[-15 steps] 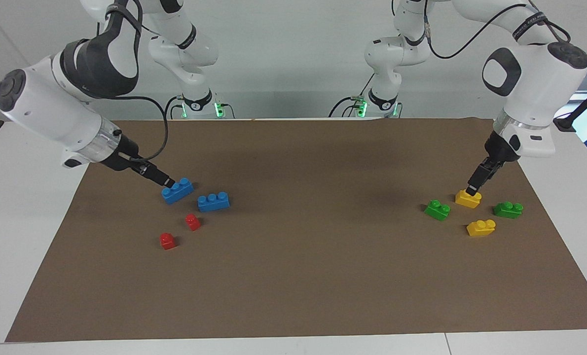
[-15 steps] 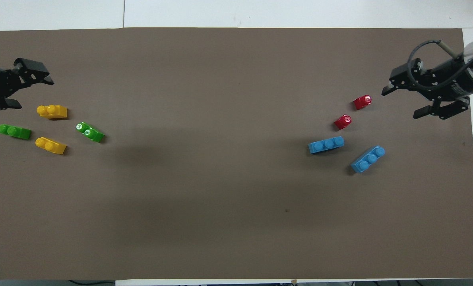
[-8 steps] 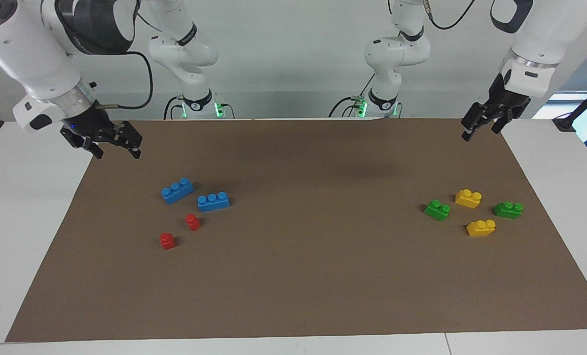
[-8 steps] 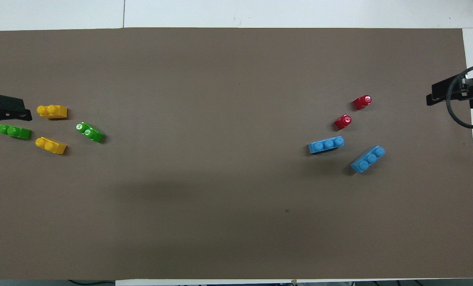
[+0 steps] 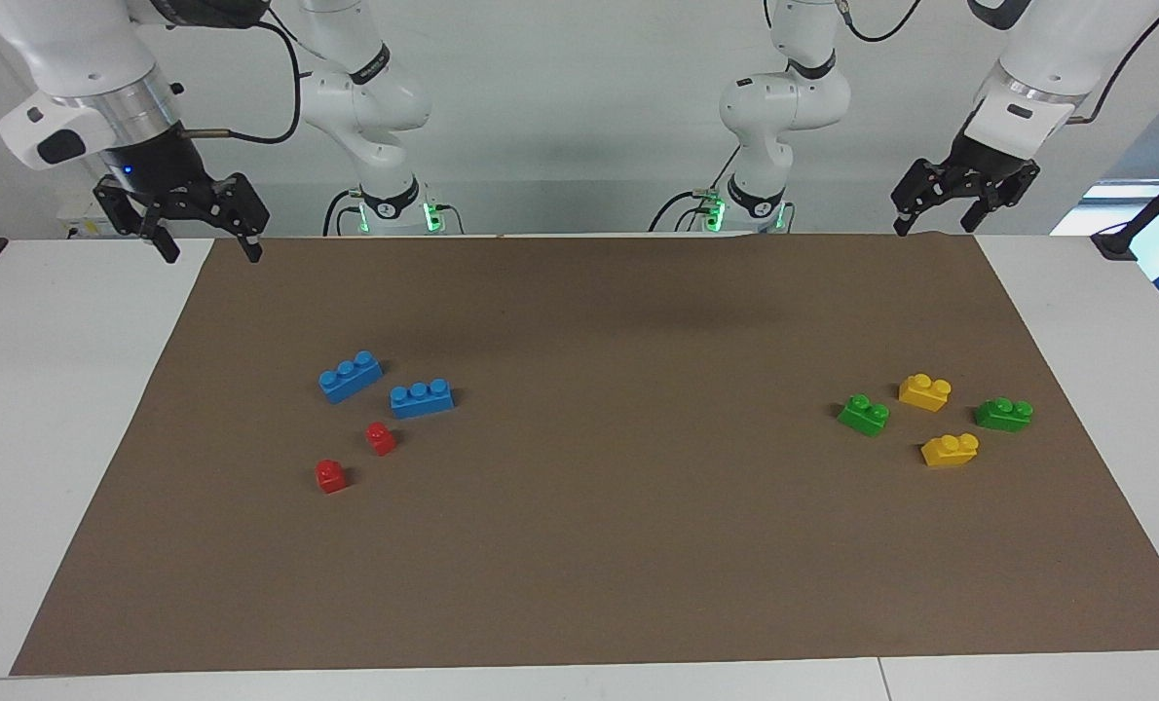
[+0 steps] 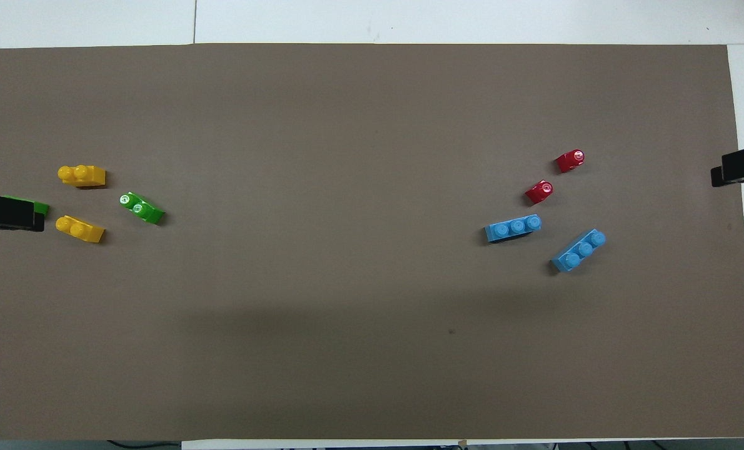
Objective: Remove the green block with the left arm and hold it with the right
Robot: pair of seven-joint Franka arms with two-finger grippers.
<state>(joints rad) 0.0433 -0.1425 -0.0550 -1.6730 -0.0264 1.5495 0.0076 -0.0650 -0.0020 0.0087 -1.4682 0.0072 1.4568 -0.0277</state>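
The green block (image 5: 864, 414) is a lighter-green two-stud brick lying on the brown mat (image 5: 638, 545) toward the left arm's end; it also shows in the overhead view (image 6: 142, 208). My left gripper (image 5: 934, 222) is open and empty, raised over the mat's side edge at the left arm's end, well apart from the block. My right gripper (image 5: 209, 251) is open and empty, raised by the mat's side edge at the right arm's end. In the overhead view only one finger of each shows, the left's (image 6: 6, 212) and the right's (image 6: 741, 167).
A darker green brick (image 5: 1004, 414) and two yellow bricks (image 5: 924, 391) (image 5: 950, 449) lie beside the green block. Two blue three-stud bricks (image 5: 350, 376) (image 5: 422, 397) and two small red bricks (image 5: 380, 438) (image 5: 330, 475) lie toward the right arm's end.
Both grippers have risen and drawn back toward the robots: the left from the yellow brick, the right from the blue brick. No brick has moved.
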